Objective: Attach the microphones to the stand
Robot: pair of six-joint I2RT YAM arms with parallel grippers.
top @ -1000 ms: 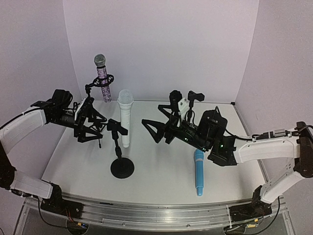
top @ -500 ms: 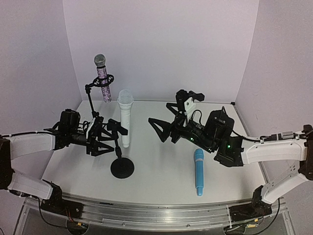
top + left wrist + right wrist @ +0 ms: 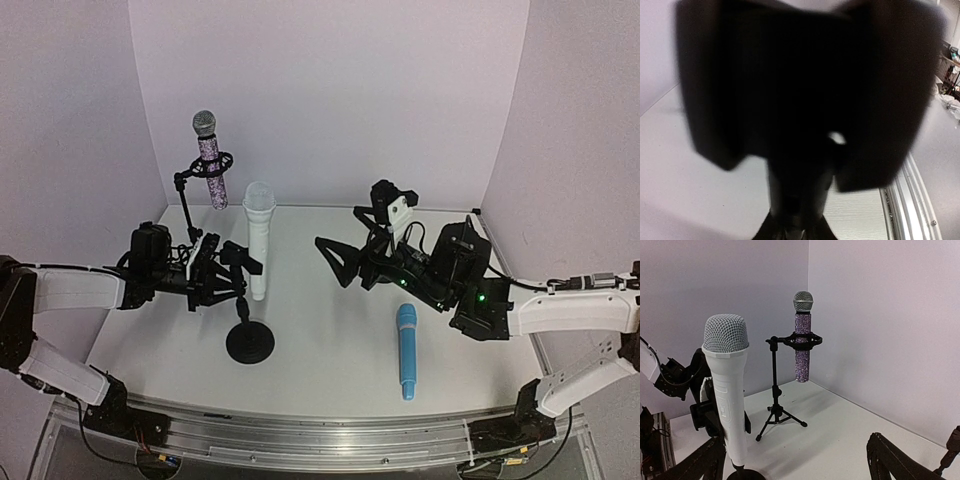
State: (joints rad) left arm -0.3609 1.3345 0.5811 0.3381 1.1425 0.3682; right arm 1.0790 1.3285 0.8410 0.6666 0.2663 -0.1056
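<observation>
Two stands are filled: purple microphone point(image 3: 210, 160) in the tripod stand point(image 3: 186, 203), white microphone point(image 3: 257, 245) in the round-based stand point(image 3: 249, 343). My left gripper point(image 3: 222, 280) clenches that stand's pole; my right gripper point(image 3: 332, 263) gapes wide.

The left tool point(image 3: 799, 150) (a black blur) clamps a dark post point(image 3: 800, 202) over the white table point(image 3: 685, 200).
</observation>
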